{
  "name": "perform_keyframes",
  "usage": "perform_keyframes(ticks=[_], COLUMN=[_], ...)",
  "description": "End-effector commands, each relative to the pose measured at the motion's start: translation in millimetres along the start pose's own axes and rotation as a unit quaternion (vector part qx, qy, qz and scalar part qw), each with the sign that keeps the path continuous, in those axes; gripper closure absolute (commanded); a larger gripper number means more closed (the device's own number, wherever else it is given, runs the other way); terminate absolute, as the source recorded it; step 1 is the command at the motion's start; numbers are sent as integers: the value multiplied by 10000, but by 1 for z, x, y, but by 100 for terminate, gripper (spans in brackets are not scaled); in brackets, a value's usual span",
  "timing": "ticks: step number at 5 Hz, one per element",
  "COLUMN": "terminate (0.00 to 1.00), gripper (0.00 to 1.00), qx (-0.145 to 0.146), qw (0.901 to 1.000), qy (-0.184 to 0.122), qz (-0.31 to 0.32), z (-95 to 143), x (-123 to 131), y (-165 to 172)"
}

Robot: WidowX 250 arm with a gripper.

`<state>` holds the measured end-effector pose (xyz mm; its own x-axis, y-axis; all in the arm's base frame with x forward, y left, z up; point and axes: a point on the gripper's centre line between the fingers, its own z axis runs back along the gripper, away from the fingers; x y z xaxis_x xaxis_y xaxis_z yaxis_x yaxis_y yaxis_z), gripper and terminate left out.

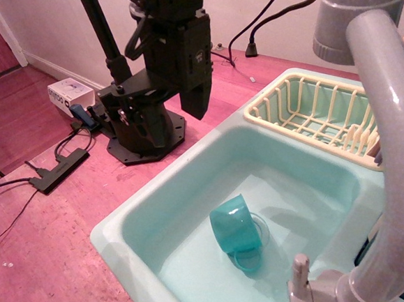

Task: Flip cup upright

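Observation:
The teal-blue cup (234, 225) lies on its side on the floor of the pale aqua sink basin (185, 191). Its loop handle (248, 259) points toward the front, and it rests over the clear drain ring (264, 231). My black gripper (195, 110) hangs above the basin's far-left rim, up and to the left of the cup and well clear of it. It holds nothing. I see its two fingers apart, with an open gap between them.
A cream dish rack (317, 111) sits at the back right of the sink. A grey faucet (392, 138) arches over the right side, with its lever (302, 285) at the front. The arm's base (144, 129), a power strip (60, 170) and cables lie on the pink surface to the left.

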<state>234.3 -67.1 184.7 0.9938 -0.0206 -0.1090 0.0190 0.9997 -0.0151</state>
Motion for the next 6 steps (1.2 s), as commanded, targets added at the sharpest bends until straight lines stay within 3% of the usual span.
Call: perform_keyframes(ticks=[1, 4, 5, 6], terminate=[0, 0, 0, 0], gripper=[0, 0, 0, 0], qx=[0, 205, 294, 409], qw=[10000, 9971, 9922, 9792], qy=[0, -264, -477, -706], qz=[0, -690, -1111, -1857], z=[0, -23, -35, -47], x=[0, 30, 31, 32], y=[0, -2, -4, 1])
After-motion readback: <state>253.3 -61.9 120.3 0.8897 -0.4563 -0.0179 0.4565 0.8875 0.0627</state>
